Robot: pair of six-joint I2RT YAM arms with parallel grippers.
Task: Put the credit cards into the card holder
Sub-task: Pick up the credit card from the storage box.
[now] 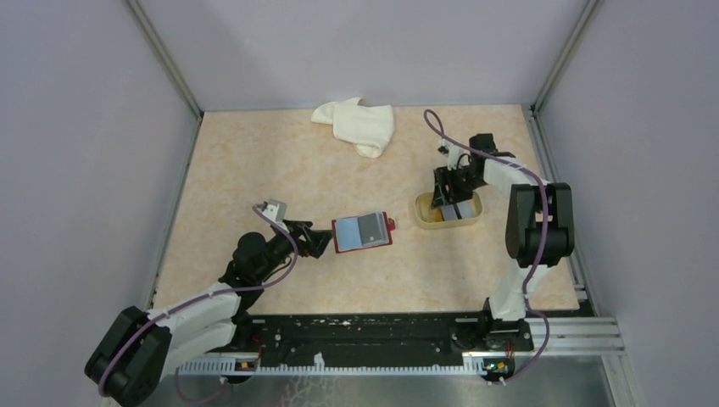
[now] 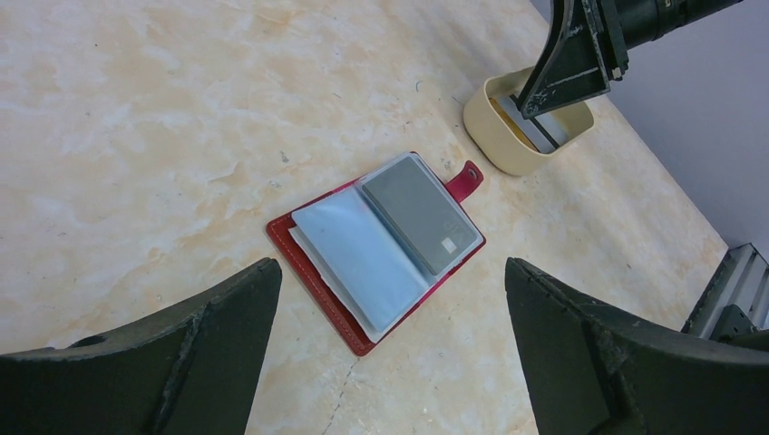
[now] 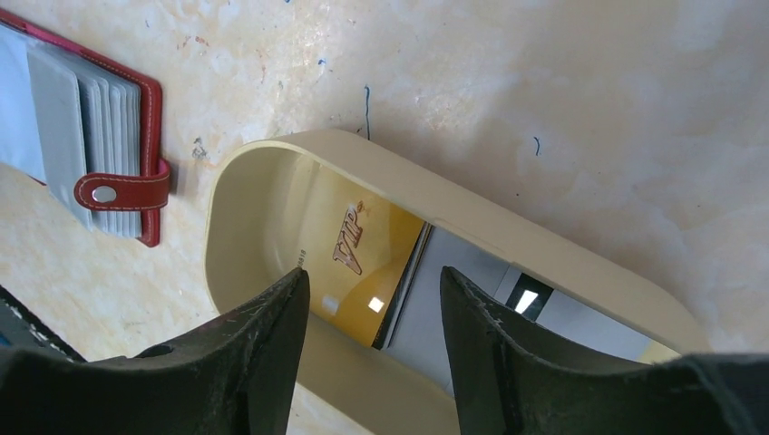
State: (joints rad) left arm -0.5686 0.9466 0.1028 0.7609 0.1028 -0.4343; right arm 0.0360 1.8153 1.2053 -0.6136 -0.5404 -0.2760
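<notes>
While the card holder is lying open in the middle of the worktop, showing a grey card on its right-hand page, the left jaws are standing wide open just beside its left edge, gripping nothing. The right jaws are hanging parted over the tray, near the holder's right side, their tips dipping inside it and closing on nothing. A gold card and a silver card are lying flat beneath them. A cloth is sitting at the far edge
</notes>
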